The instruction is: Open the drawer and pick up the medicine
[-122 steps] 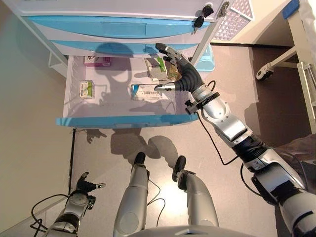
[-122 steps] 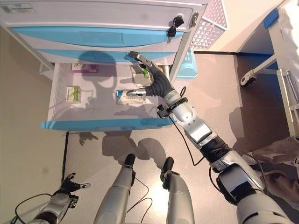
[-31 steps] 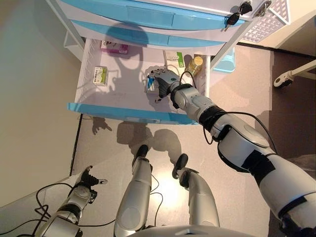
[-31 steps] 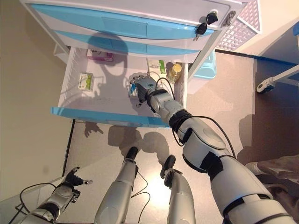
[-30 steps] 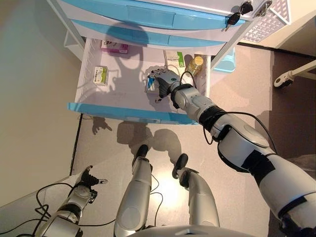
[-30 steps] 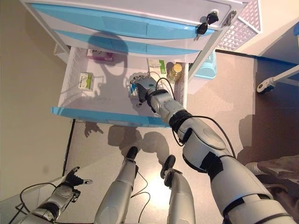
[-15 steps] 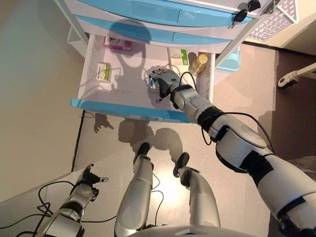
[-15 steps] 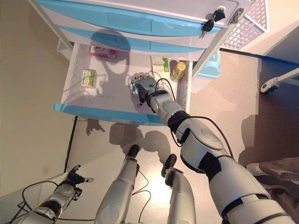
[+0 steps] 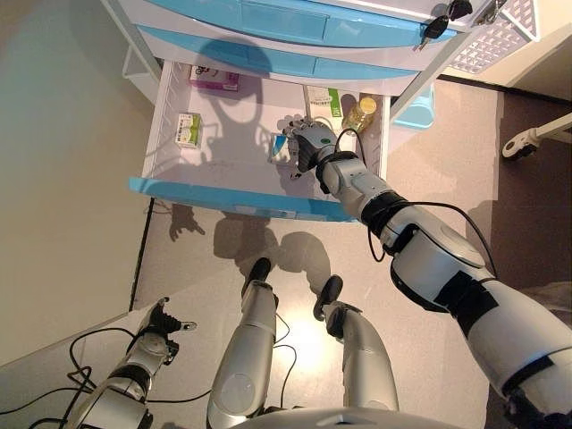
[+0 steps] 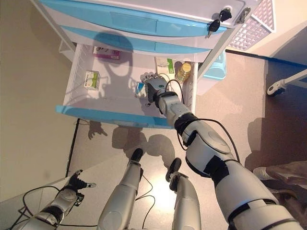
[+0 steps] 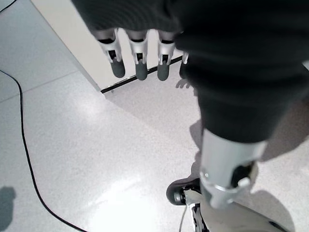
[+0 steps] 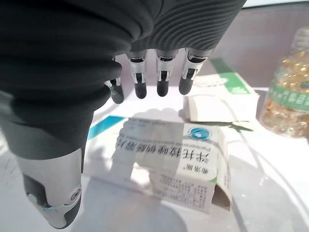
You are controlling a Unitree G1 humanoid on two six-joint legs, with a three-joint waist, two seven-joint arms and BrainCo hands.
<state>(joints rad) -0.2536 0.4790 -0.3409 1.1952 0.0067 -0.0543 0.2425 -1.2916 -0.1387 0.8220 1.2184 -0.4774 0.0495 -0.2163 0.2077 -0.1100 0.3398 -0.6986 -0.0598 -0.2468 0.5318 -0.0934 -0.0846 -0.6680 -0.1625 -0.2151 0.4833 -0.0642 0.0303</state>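
Drawer (image 9: 161, 125) is already out, and the white-and-blue medicine box (image 12: 169, 162) lies mid-drawer under the right robot hand (image 9: 308, 143), fingers (image 12: 164, 79) released above it. I'd drop straight down and clamp its long sides, avoiding the pill bottle (image 9: 359, 111) at 2 o'clock. Left robot hand (image 9: 164, 329) hangs relaxed.

Keys (image 9: 437, 24) hanging from the cabinet lock, white perforated basket (image 9: 499, 36) sitting at upper right, wheeled leg (image 9: 529, 141) standing on grey floor (image 9: 71, 223)
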